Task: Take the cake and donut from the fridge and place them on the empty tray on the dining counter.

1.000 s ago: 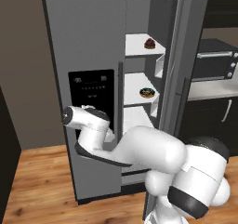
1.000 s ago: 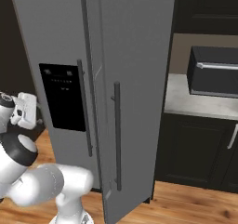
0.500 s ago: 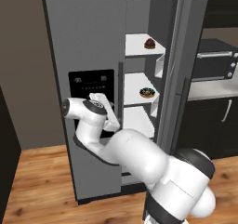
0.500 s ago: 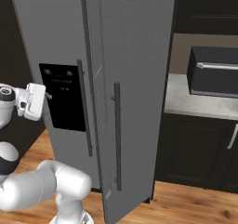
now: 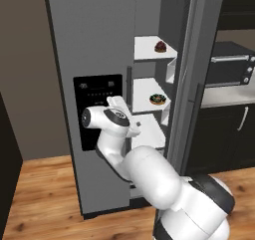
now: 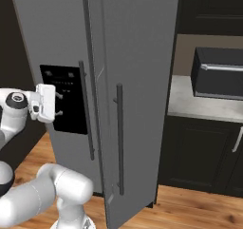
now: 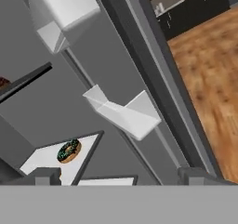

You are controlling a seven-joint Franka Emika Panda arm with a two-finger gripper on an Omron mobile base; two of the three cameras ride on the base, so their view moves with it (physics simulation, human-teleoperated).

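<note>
The grey fridge [image 5: 89,45] [image 6: 137,42] stands with its right door [image 5: 191,84] swung open. The dark brown cake [image 5: 160,47] sits on the upper white shelf. Its edge shows in the hand view as the cake [image 7: 2,82]. The speckled donut [image 5: 158,99] [image 7: 69,151] lies on the middle shelf. My gripper [image 5: 133,128] [image 6: 59,104] [image 7: 120,177] is open and holds nothing. It hovers in front of the black dispenser panel [image 5: 97,92], at the left edge of the opening, short of the donut. The tray and the dining counter are out of view.
White door bins [image 7: 123,111] hang on the inside of the open door. Right of the fridge, a black oven [image 5: 231,67] [image 6: 218,73] sits on a pale counter [image 6: 199,107] over dark cabinets. Below lies a wood floor [image 5: 45,194].
My arm has swung the hand to the right and a little up, from beside the dispenser panel toward the open fridge compartment. The gripper stays open, and the cake and donut have not moved.
</note>
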